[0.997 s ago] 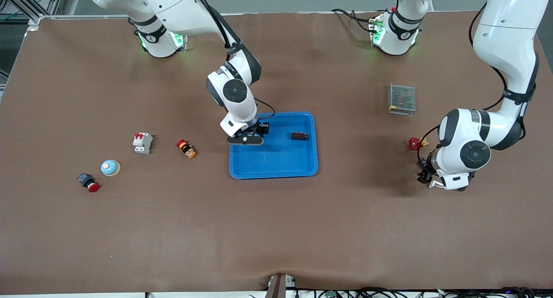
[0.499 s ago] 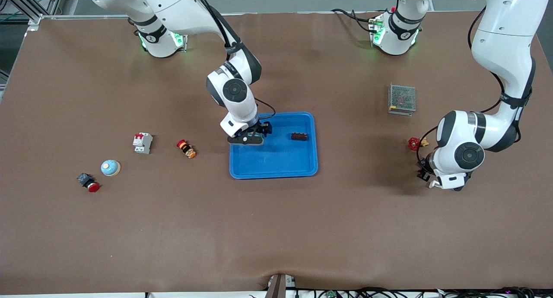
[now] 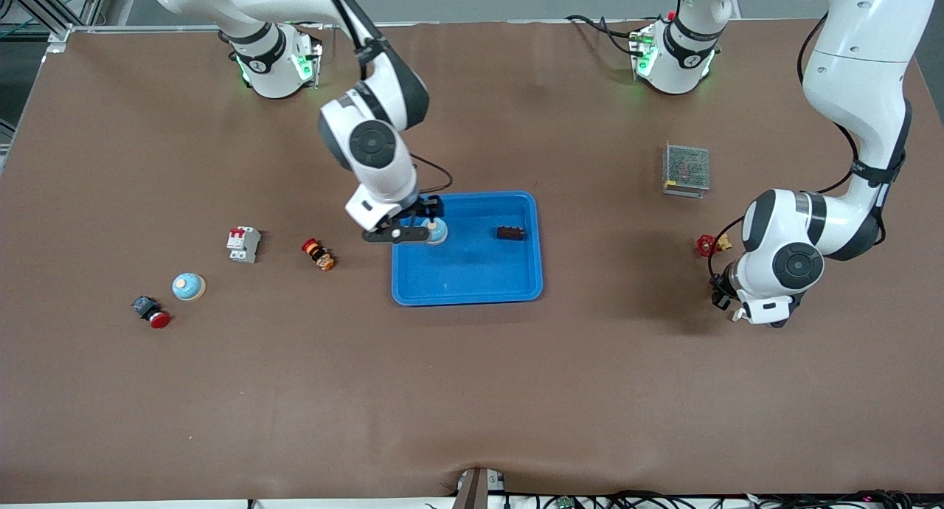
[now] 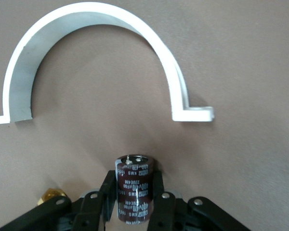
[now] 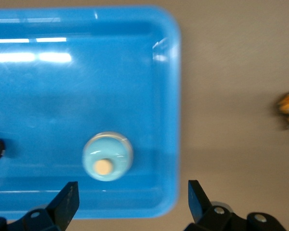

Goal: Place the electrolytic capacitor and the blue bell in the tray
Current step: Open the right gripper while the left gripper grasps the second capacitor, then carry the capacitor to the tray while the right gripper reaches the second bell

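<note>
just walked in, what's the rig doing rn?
The blue bell sits in the tray, and the right tool hangs open above it at the tray's edge. The left tool is shut on the electrolytic capacitor over the table at the left arm's end, not yet at the tray.

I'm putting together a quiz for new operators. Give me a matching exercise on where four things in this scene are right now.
Things:
1. electrolytic capacitor
2. blue bell under the right gripper
3. second blue bell
4. metal mesh box

Places:
A. on the bare table beside the red push button
B. in the tray
C. between the fingers of the left gripper
D. on the table, farther from the front camera than the red handwheel

Pairs: 1-C, 2-B, 3-A, 4-D
</note>
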Motion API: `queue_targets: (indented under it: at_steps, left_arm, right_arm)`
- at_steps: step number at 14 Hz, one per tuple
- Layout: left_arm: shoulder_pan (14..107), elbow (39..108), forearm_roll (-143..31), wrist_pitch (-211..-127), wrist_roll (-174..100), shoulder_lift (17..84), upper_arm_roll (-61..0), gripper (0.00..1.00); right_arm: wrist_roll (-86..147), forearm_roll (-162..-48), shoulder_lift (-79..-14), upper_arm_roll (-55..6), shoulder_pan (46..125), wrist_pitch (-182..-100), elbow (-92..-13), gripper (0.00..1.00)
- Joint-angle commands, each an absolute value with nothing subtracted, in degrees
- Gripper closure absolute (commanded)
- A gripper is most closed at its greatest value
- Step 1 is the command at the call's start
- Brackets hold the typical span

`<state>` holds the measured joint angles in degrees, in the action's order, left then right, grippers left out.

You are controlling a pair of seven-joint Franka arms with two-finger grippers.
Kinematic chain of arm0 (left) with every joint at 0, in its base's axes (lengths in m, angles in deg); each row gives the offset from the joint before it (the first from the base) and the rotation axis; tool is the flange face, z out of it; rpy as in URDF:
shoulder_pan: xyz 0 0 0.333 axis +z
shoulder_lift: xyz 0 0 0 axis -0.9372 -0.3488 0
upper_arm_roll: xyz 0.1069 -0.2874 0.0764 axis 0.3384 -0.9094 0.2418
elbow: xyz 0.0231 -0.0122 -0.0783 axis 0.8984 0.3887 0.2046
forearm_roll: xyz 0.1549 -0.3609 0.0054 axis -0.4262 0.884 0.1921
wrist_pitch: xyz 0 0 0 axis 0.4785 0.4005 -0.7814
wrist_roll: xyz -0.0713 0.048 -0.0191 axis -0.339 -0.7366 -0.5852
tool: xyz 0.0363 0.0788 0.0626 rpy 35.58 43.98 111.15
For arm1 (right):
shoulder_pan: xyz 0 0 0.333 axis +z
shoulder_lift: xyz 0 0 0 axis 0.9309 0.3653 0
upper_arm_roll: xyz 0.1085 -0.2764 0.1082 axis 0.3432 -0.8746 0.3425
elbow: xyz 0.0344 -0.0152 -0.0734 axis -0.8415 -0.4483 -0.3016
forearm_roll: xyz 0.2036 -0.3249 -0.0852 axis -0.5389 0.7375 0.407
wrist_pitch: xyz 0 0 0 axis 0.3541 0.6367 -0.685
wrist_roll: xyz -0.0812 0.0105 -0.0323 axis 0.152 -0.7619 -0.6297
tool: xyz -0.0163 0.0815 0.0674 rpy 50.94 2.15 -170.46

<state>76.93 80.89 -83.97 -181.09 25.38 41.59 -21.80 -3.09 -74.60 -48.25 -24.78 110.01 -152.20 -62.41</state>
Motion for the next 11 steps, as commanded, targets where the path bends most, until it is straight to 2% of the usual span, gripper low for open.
queue_targets:
  at_steps: [1, 6, 11]
  left_arm:
    - [77.1, 80.2, -84.8, -181.4, 25.2, 42.5, -23.3, 1.0]
    - [76.5, 77.0, -84.3, -181.3, 27.9, 42.4, -26.1, 1.0]
    - [74.3, 73.6, -83.8, -180.7, 35.5, 41.9, -30.4, 1.0]
  right_arm:
    - [8.0, -74.4, -51.8, -25.6, 104.4, -148.6, -63.4, 0.0]
    - [26.9, -67.9, -54.5, -26.2, 94.7, -148.2, -64.1, 0.0]
    - [46.6, -67.2, -54.1, -26.1, 85.0, -151.2, -64.8, 0.0]
